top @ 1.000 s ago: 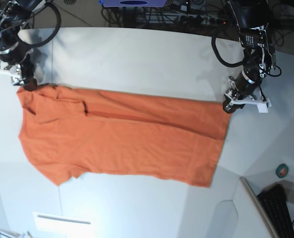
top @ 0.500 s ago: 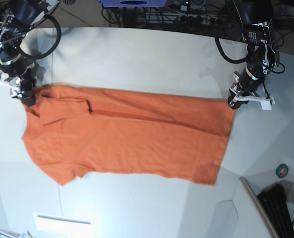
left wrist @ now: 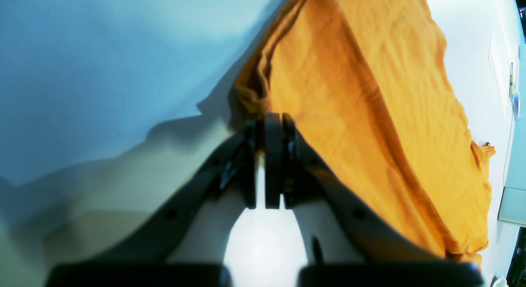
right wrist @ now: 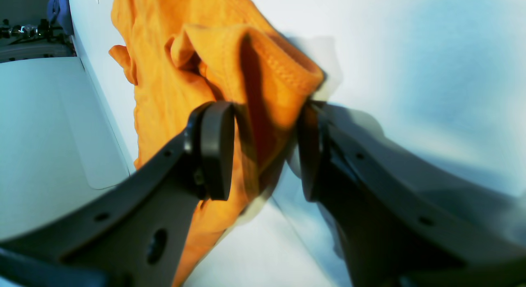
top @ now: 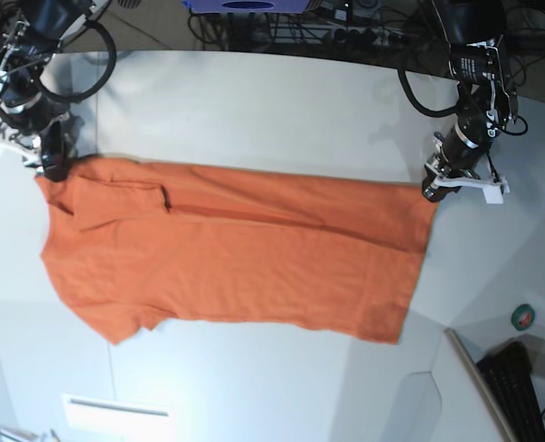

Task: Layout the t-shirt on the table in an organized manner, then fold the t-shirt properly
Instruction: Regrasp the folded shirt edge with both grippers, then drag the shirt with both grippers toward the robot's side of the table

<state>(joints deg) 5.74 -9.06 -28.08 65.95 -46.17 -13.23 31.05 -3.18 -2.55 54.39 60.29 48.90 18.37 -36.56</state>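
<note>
The orange t-shirt (top: 236, 249) lies spread nearly flat across the white table (top: 254, 101), neck end to the left, with a folded sleeve near its upper left. In the base view my left gripper (top: 430, 191) is at the shirt's upper right hem corner. The left wrist view shows that gripper (left wrist: 269, 122) shut, with a bunched edge of the t-shirt (left wrist: 370, 93) pinched at its tips. My right gripper (top: 52, 168) is at the upper left shoulder corner. In the right wrist view its jaws (right wrist: 265, 151) stand apart around a raised fold of the t-shirt (right wrist: 164, 73).
A green tape roll (top: 523, 318) and a dark keyboard (top: 516, 391) sit at the lower right, beyond the table's curved edge. A small grey-white panel with a slot (top: 116, 410) lies at the bottom left. Cables crowd the back edge.
My right gripper's jaws have narrowed around the shoulder fold. The left gripper has drawn the hem corner slightly right, and the shirt has shifted a little that way.
</note>
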